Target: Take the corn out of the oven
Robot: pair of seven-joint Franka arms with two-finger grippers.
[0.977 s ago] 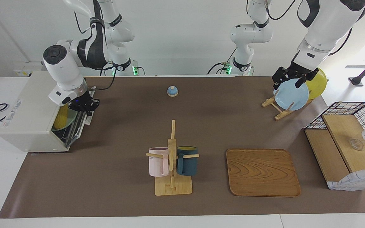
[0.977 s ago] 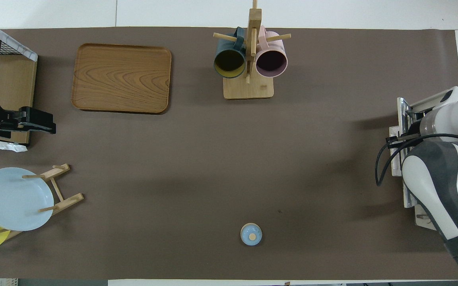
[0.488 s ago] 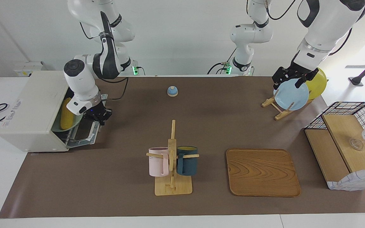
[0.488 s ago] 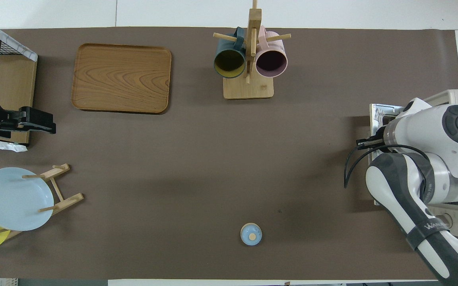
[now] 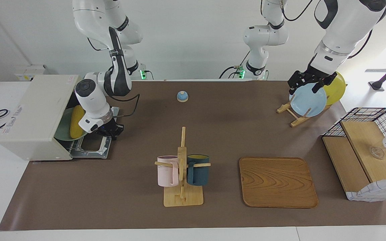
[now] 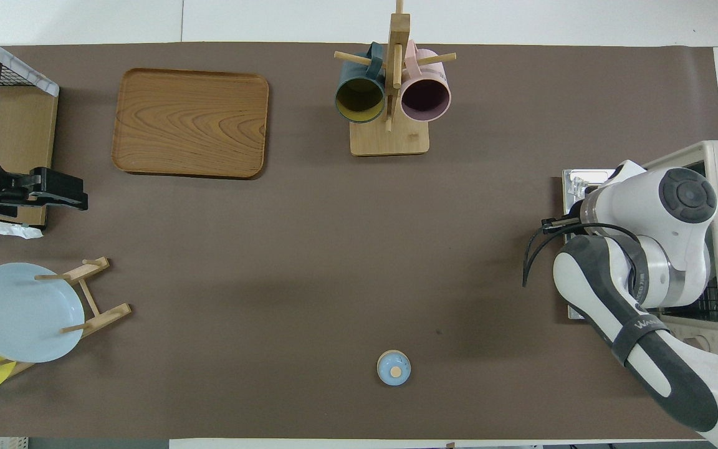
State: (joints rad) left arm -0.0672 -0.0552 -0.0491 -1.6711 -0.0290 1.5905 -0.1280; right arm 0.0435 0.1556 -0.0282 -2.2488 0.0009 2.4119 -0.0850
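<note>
Oven point(image 5: 32, 110) at the right arm's end of the table, door point(image 5: 94, 147) lowered flat onto the table and the opening exposed. Corn point(image 5: 76, 121) inside, lying on a green plate point(image 5: 62, 129) just within the opening, on the wire rack. Right gripper point(image 5: 112, 130) low at the door's outer edge, by the handle; jaws impossible to read as open or closed from either view.

Step in hand, by judgement: finishing the door and going in for the cob. To do well:
- let go of the handle only with the door resting fully down;
- back off a little, then come in low and level over the door, under the top of the opening;
- close across the cob's narrow width near its middle, since the smooth tapered ends are likely to slip;
- lift just clear of the plate and draw straight out, without dragging plate or rack.

Bell point(image 5: 182, 96), mug stand point(image 5: 182, 174) and wooden tray point(image 5: 277, 182) toward mid-table, well apart from the work. Left gripper point(image 5: 308, 86) waiting over the blue plate point(image 5: 308, 100) in its rack; jaws fully open.
</note>
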